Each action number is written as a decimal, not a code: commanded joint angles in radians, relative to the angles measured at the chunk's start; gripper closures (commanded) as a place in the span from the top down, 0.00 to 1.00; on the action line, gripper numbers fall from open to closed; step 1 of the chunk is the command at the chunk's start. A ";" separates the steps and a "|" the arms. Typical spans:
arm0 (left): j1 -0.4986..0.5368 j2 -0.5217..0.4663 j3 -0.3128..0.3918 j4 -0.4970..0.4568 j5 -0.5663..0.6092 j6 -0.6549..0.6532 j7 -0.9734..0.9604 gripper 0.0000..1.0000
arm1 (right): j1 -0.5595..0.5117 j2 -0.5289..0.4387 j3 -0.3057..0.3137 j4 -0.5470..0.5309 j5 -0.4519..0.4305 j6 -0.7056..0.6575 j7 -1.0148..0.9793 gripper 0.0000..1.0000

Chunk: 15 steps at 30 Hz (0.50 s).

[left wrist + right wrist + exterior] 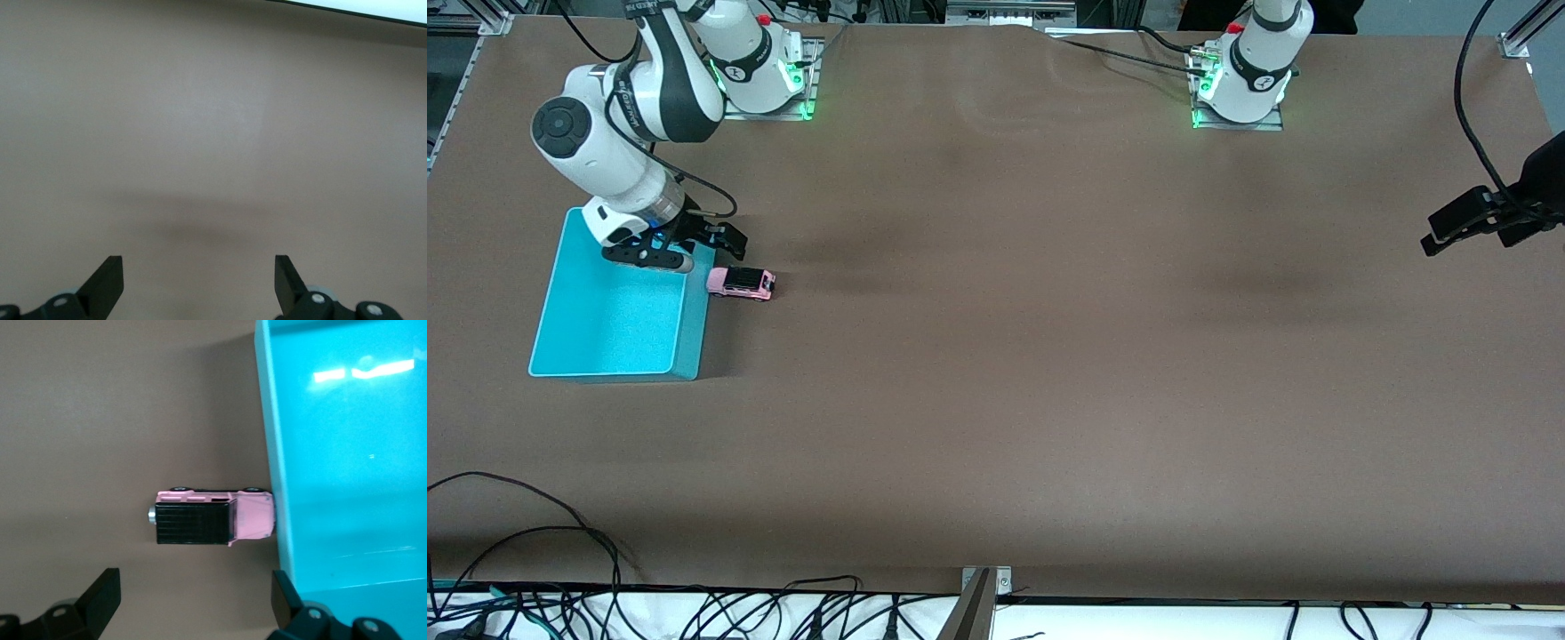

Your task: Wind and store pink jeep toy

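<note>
The pink jeep toy (740, 283) (213, 518), pink with a black roof, stands on its wheels on the brown table. One end rests close against the outer wall of the cyan bin (605, 311) (347, 453), on the side toward the left arm's end. The bin has nothing in it. My right gripper (689, 249) (193, 597) hangs open and holds nothing. It is over the bin's corner nearest the robots' bases, a little off the jeep. My left gripper (1449, 233) (199, 280) waits open over bare table at the left arm's end.
Both arm bases (769, 67) (1240, 84) stand along the table edge farthest from the front camera. Loose black cables (560, 533) and a metal bracket (985, 582) lie at the edge nearest the front camera. Bare brown tabletop spans the middle.
</note>
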 commanded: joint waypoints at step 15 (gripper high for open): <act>-0.002 0.003 0.005 -0.005 -0.025 -0.005 0.013 1.00 | 0.000 0.090 0.007 -0.043 0.008 0.129 0.601 1.00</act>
